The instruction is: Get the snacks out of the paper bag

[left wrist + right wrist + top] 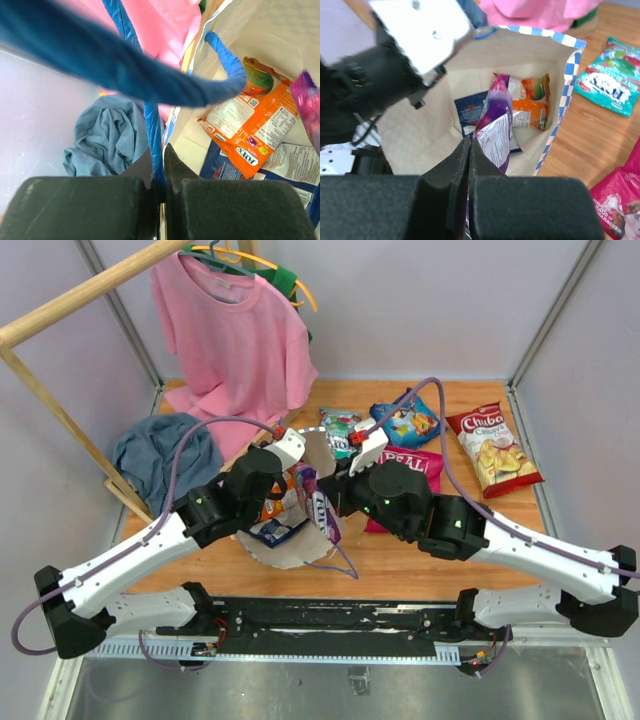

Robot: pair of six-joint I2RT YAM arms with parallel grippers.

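The paper bag lies open at the table's middle. My left gripper is shut on its blue cord handle and holds that side up. My right gripper is shut on a purple packet at the bag's mouth. An orange packet and a blue packet lie on the bag's bottom. On the table beyond the bag lie the red-white Chiba chips, a blue bag, a teal packet and the pink-red REAL bag.
A pink T-shirt hangs from a wooden rack at the back left. A blue-grey cloth lies crumpled beside the bag's left side. Frame posts stand at the table's back corners.
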